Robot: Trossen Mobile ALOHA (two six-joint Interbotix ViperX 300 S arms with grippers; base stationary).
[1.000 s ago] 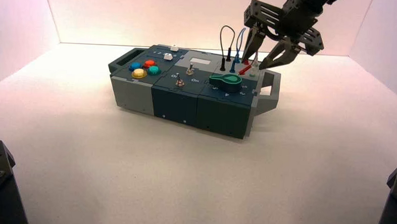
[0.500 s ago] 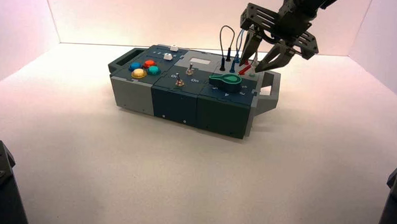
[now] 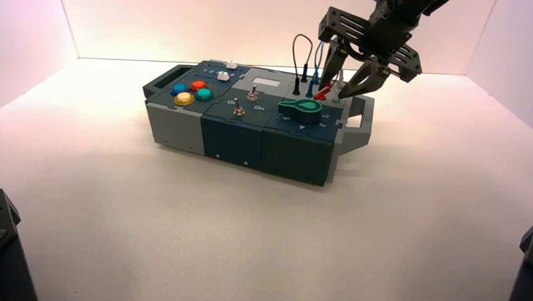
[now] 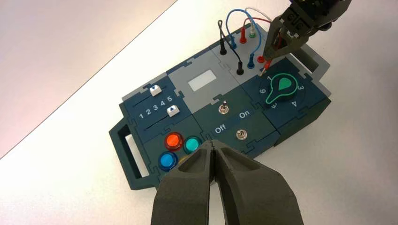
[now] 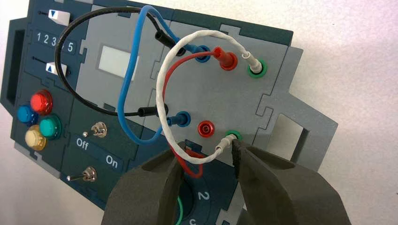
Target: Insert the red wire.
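The red wire [image 5: 165, 101] has one red plug [image 5: 225, 58] seated in a far red socket. It loops down to its free red plug [image 5: 192, 157], which lies loose on the box beside the empty red socket [image 5: 206, 128]. My right gripper [image 5: 206, 164] is open, with its fingers on either side of that free plug. In the high view the right gripper [image 3: 341, 82] hangs over the box's wire panel, at the free plug [image 3: 322, 93]. My left gripper [image 4: 213, 150] is shut and empty, held high above the coloured buttons.
A white wire [image 5: 162, 89] joins two green sockets and crosses the red wire. Blue [image 5: 124, 93] and black [image 5: 61, 79] leads loop nearby. The green knob [image 3: 301, 108] sits just in front of the sockets, and the box handle [image 3: 361, 121] is to the right.
My right gripper has come down and a little to the left onto the wire panel. The box has shifted slightly left. The left arm has not moved.
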